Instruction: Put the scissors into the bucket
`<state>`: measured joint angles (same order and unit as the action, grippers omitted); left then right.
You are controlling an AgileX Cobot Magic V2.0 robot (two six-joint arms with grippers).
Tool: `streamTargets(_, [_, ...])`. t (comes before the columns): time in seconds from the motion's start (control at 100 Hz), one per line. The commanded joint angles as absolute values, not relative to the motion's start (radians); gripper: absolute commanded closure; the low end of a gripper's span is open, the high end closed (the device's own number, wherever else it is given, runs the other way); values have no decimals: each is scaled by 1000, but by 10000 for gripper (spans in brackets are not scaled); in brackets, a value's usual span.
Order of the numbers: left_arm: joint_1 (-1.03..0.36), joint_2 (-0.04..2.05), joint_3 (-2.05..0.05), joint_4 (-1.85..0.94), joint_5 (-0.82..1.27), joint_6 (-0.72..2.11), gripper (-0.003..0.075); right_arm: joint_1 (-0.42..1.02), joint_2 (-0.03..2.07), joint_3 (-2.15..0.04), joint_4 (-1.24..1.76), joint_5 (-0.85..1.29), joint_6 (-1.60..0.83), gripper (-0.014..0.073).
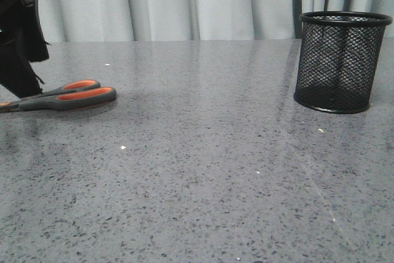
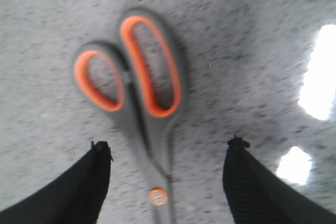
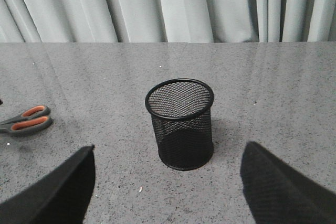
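— What kind of place is this?
— It looks like a lab or test room: a grey speckled desk (image 1: 203, 170), and pale pleated curtains (image 1: 184, 1) closing the far side.

Speckled grey table (image 1: 203, 177) carries scissors (image 1: 68, 97), bucket (image 1: 340, 60).

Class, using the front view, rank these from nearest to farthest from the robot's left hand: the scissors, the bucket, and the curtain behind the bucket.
1. Scissors: at the table's left edge, right beside the left hand, lying flat.
2. Bucket: upright, far across on the table's right side.
3. Curtain: behind the table, beyond the bucket.
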<state>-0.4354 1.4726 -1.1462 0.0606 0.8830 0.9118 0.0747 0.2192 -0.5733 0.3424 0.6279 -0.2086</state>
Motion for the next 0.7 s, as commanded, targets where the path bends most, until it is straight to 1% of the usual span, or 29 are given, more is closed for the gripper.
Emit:
streamTargets(0.0, [-441, 1443, -1179, 107, 781, 912, 300, 79, 243, -606, 352, 565, -219, 75])
streamTargets(0.06, [-441, 1440, -1181, 108, 780, 906, 300, 79, 243, -606, 352, 565, -219, 75])
streamTargets(0.19, [-441, 1438, -1188, 26, 845, 855, 300, 87, 243, -606, 352, 548, -219, 75])
streamTargets(0.31, [-426, 1457, -1190, 28, 919, 855, 300, 112, 243, -606, 352, 520, -219, 75])
streamTargets(0.4, [-391, 1484, -1201, 17, 987, 857, 300, 126, 243, -606, 352, 497, -219, 75])
streamTargets(0.58, [-311, 1527, -1247, -97, 1018, 903, 300, 133, 243, -606, 352, 480, -219, 75])
streamTargets(0.69, [-301, 1546, -1288, -109, 1027, 942, 299, 133, 243, -594, 352, 482, -219, 75])
